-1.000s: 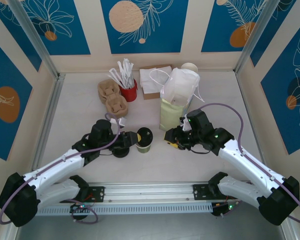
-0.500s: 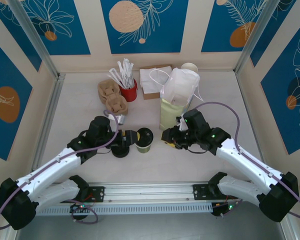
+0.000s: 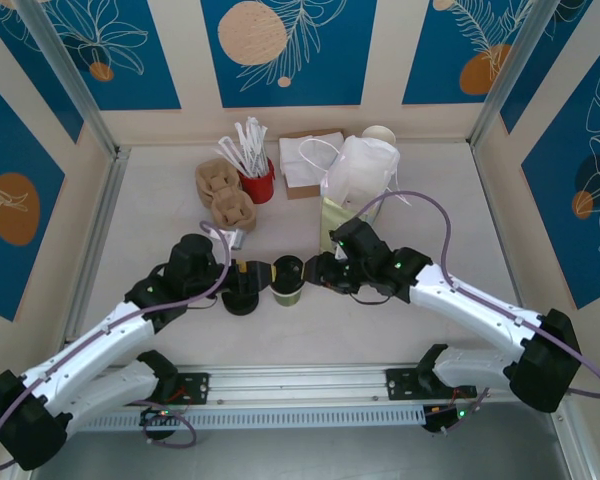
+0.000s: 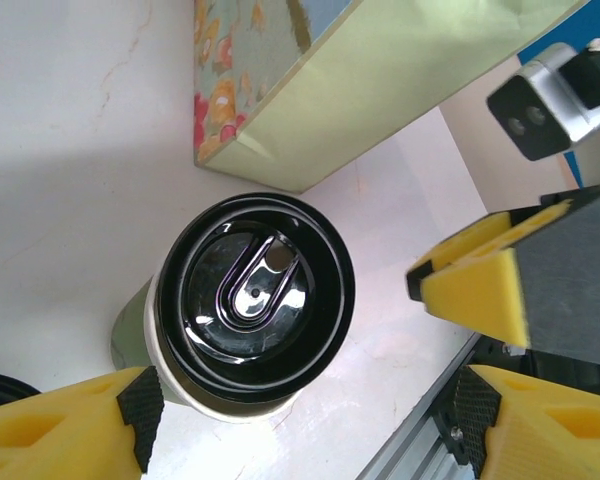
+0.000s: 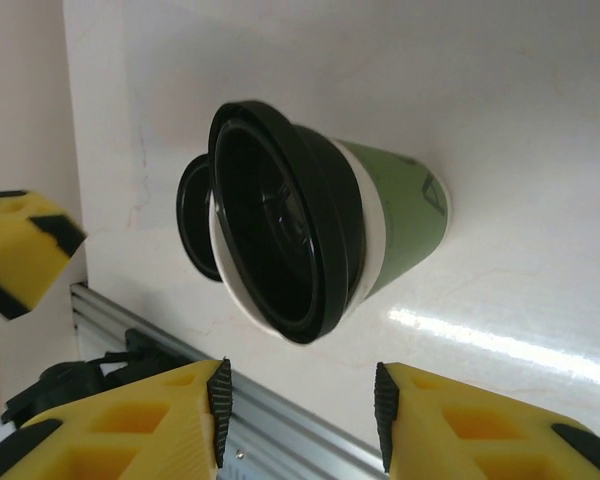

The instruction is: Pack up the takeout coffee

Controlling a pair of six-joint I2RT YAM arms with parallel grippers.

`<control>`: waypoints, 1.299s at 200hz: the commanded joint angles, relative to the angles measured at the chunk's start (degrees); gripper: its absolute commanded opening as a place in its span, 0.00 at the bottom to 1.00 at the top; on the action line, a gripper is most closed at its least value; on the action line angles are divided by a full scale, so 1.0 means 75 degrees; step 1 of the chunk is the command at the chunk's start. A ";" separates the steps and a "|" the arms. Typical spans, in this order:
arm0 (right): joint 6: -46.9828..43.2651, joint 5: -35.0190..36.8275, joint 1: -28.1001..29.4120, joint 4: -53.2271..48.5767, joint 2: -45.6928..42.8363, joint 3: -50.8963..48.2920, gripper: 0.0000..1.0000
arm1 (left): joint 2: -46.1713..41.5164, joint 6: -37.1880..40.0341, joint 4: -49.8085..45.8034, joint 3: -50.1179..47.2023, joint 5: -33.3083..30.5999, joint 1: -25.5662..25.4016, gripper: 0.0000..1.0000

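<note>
takeout coffee [image 3: 287, 279] freed: left claw [image 3: 261, 272] opened, right claw [image 3: 316, 272] moved closer.

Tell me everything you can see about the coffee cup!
The cup is small and looks like paper, with olive-green sides and a cream-white band near the top. A shiny black plastic lid with an oval sip slot sits on its rim. The cup stands upright on the pale table, near a light green bag. The left gripper and right gripper are open on either side of it, and neither seems to squeeze it.
</note>
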 commanded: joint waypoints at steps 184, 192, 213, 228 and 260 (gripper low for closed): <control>-0.0871 0.1461 0.0311 -0.0558 0.2054 0.1478 0.45 | -0.0813 0.0378 -0.0674 0.0075 -0.0402 0.0144 0.86; -0.0880 0.1497 0.0302 -0.0605 0.2098 0.1508 0.44 | -0.0833 0.0377 -0.0675 0.0071 -0.0410 0.0138 0.86; -0.0911 0.1485 0.0318 -0.0652 0.2172 0.1555 0.41 | -0.0876 0.0387 -0.0698 0.0072 -0.0421 0.0138 0.87; -0.0942 0.1491 0.0313 -0.0645 0.2213 0.1576 0.36 | -0.0894 0.0380 -0.0714 0.0072 -0.0422 0.0147 0.87; -0.1041 0.1454 0.0298 -0.0721 0.2269 0.1671 0.21 | -0.0893 0.0391 -0.0742 0.0080 -0.0407 0.0149 0.87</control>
